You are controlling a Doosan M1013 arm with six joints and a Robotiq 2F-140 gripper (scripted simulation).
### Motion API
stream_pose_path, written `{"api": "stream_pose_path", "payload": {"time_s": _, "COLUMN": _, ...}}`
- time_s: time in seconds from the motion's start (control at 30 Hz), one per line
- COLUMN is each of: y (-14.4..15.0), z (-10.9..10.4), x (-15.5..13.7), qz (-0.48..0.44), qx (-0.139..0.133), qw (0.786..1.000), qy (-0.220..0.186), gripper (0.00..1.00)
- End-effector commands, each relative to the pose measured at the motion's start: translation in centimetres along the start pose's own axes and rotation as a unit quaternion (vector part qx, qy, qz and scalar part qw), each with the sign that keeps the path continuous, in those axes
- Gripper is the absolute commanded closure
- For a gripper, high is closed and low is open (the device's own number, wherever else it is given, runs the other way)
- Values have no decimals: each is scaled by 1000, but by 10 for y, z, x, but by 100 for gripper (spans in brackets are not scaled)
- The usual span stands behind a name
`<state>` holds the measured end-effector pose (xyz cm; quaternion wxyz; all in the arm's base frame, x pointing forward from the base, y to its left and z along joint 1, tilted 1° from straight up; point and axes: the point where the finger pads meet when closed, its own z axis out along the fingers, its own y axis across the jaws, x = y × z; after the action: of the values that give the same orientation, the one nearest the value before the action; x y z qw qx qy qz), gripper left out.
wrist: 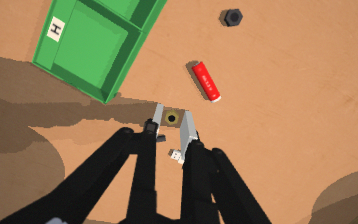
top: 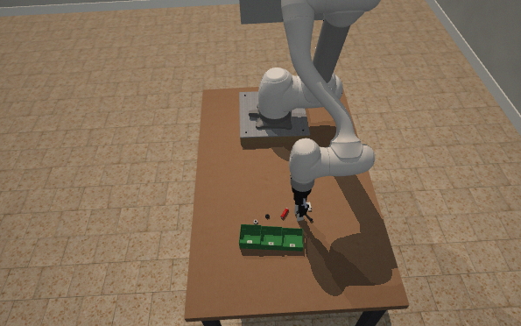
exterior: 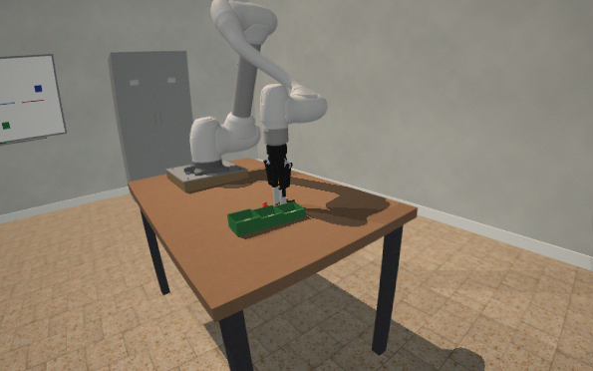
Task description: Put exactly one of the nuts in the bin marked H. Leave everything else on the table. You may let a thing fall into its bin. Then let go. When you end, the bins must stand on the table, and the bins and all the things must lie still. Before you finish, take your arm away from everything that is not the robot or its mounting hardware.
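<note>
brass nut [wrist: 177, 119], lying flat, hole upward

Red battery [top: 285, 213] [exterior: 264, 204] [wrist: 206, 81]: laid flat | whiteboard [exterior: 17, 115]: mounted on wall [exterior: 441, 100] | grey cabinet [top: 262, 10] [exterior: 148, 110]: doors closed

"What's on the desk [top: 229, 184] [exterior: 191, 249] [wrist: 300, 130]?"

"In the top view, a red cylinder [top: 285, 213] [wrist: 206, 82] right of a dark nut [top: 267, 216] [wrist: 233, 17]."

"And below them?"

"Green bins [top: 271, 249] [exterior: 271, 221] [wrist: 111, 65], joined in a row (three compartments)."
</note>
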<state>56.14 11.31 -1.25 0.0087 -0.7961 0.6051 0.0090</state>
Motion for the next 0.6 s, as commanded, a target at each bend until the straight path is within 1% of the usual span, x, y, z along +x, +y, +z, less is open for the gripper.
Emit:
{"api": "stream_pose_path", "payload": {"time_s": 0.0, "y": 1, "z": 2, "x": -1, "qz": 1, "qx": 0, "qw": 1000, "qy": 0, "gripper": 81}}
{"api": "stream_pose_path", "payload": {"time_s": 0.13, "y": 1, "z": 2, "x": -1, "qz": 1, "qx": 0, "qw": 1000, "qy": 0, "gripper": 81}}
{"api": "stream_pose_path", "payload": {"time_s": 0.17, "y": 1, "z": 2, "x": -1, "qz": 1, "qx": 0, "qw": 1000, "qy": 0, "gripper": 93}}
{"api": "stream_pose_path", "payload": {"time_s": 0.57, "y": 1, "z": 2, "x": -1, "qz": 1, "qx": 0, "qw": 1000, "qy": 0, "gripper": 93}}
